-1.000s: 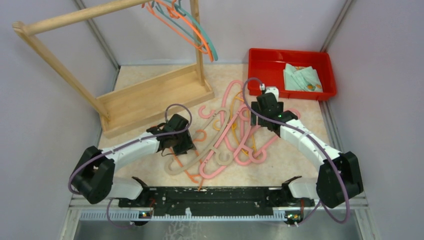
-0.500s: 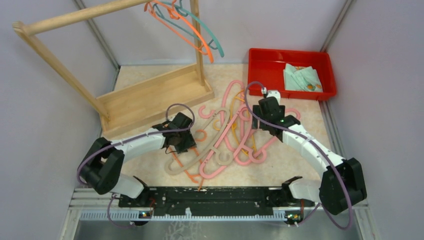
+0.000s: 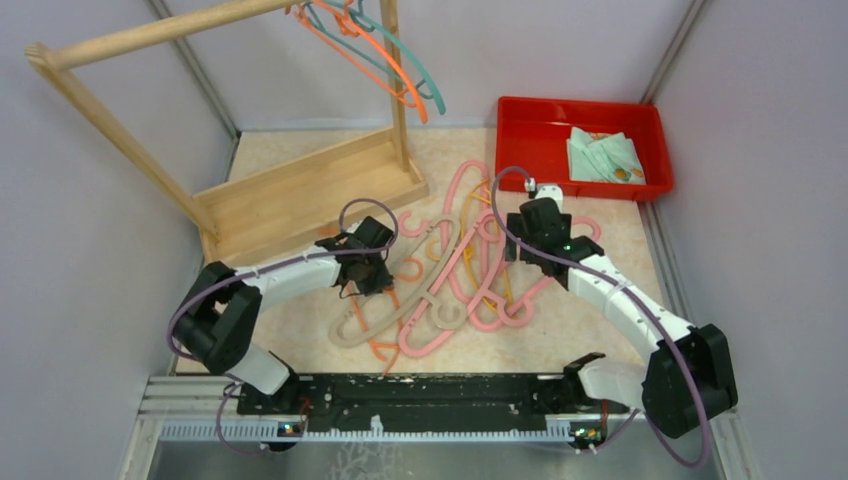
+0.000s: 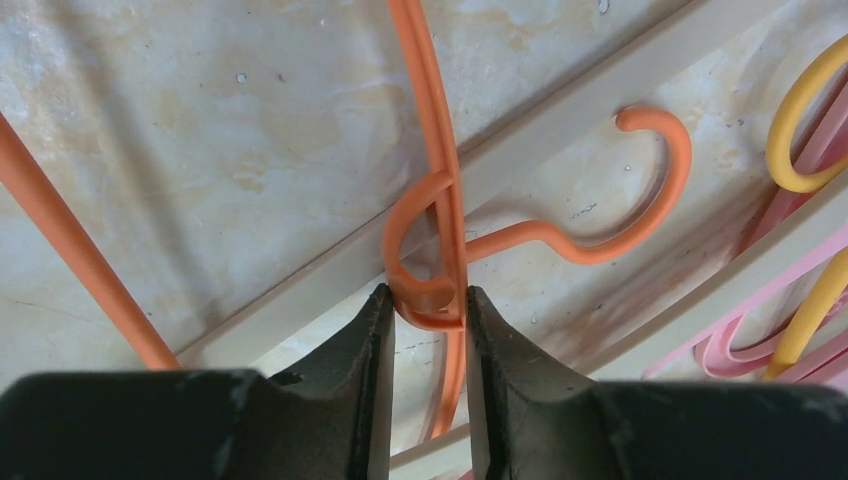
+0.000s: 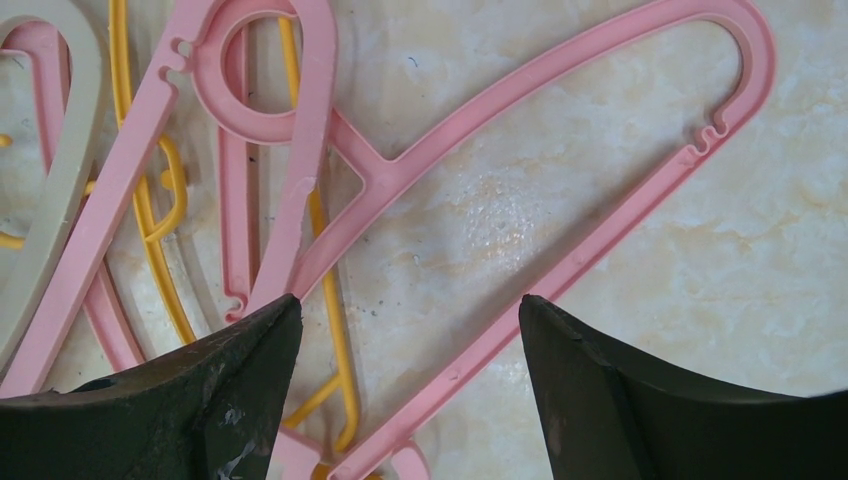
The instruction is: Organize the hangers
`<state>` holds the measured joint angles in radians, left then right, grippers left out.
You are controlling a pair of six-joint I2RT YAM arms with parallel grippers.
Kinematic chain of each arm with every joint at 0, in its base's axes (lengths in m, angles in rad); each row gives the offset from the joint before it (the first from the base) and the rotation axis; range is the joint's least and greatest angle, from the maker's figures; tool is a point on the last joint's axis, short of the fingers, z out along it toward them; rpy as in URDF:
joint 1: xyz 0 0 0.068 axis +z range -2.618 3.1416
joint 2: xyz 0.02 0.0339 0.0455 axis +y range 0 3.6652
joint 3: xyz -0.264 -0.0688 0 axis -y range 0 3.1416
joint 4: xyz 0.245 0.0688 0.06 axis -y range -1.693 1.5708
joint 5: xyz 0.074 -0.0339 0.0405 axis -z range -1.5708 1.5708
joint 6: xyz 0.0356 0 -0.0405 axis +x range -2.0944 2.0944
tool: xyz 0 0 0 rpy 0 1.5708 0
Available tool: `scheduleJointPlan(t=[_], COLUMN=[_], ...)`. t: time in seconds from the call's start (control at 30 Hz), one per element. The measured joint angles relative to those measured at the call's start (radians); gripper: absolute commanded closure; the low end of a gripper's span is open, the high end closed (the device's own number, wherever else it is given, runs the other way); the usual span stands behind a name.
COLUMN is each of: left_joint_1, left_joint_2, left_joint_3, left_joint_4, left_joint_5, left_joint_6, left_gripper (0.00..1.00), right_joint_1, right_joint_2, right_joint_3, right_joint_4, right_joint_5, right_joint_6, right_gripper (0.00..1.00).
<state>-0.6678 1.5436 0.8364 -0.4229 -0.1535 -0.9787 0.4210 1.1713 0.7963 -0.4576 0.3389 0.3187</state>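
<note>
The left gripper (image 4: 427,300) has its two fingers pressed in from either side on the small loop at the neck of an orange hanger (image 4: 455,190), pinching it just above the marbled tabletop (image 4: 230,120). From that loop one thin orange arm runs straight up the wrist view and the hook curls off to the right. A beige hanger (image 4: 570,125) lies slantwise underneath, so its bar crosses right behind the pinched spot. Yellow and pink bars crowd the right edge. The right gripper (image 5: 410,310) is spread wide and holds nothing. It hovers over a pink hanger (image 5: 450,150) lying flat, whose round neck ring overlaps another pink bar, with a thin yellow hanger (image 5: 150,230) threaded beneath them. Only the top view shows the whole layout. The tangled pile of hangers (image 3: 460,290) lies on the table between the two arms, the beige one over the pink ones beside it. Behind the left arm stands the wooden rack (image 3: 310,195), with an orange and a teal hanger (image 3: 400,70) already hooked on its pole. At the far right is a red tray (image 3: 520,130) holding a pale green cloth (image 3: 605,155). The wrist views alone show how each set of fingers stands.
</note>
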Motion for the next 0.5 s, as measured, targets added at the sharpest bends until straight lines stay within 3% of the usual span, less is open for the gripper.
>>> scheduleJointPlan(t=[0.17,0.5], left_joint_1=[-0.001,-0.058], left_joint_2=[-0.002,-0.146], left_joint_3=[0.026,0.127], left_joint_4=[-0.04,-0.123], left_joint_5=[-0.014,-0.105], left_joint_6=[0.017,0.082], left_gripper=[0.81,0.77], right_joint_1=[0.0,0.0], right_joint_2=[-0.008,-0.007], right_joint_3=[-0.011,-0.018], right_joint_4=[0.006,0.017], right_joint_5=[0.0,-0.002], right_joint_6=[0.0,0.001], right_gripper=[0.2,0.2])
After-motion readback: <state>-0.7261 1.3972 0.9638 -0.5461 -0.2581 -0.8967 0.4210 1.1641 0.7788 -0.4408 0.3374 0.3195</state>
